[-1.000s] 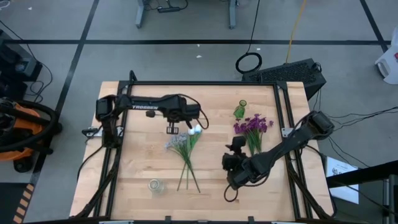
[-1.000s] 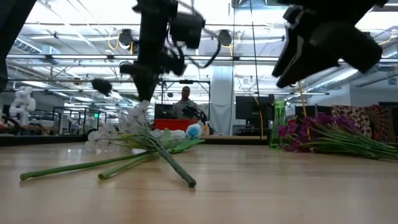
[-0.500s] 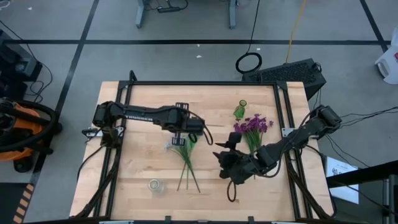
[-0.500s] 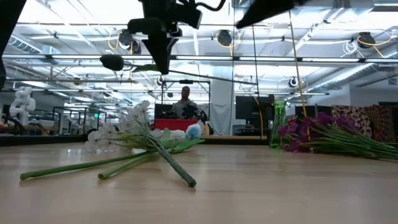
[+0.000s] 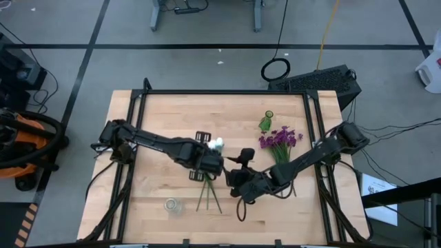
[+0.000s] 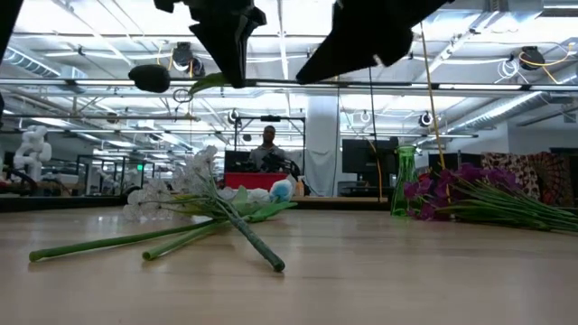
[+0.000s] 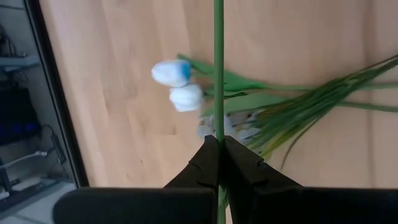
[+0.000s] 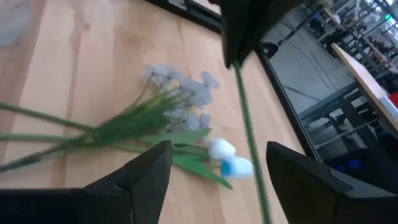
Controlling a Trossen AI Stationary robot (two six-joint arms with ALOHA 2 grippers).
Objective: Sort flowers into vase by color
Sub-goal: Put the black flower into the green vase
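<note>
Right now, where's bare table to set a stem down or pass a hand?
Free: the far-left stretch of the table, and the front-right corner. Crowded: mid-table, where the left pincer holds a stem over the loose flower pile, with the right pincer alongside; also around the green vase and purple flowers.

Bright ceiling lamps (image 6: 327,54) are flooding the hall behind the wooden table (image 6: 379,271), leaving the arms above it as dark silhouettes. Overhead, even light is casting only faint shadows on the table. In the right wrist view, the near fingers (image 8: 146,177) are blurring softly.
</note>
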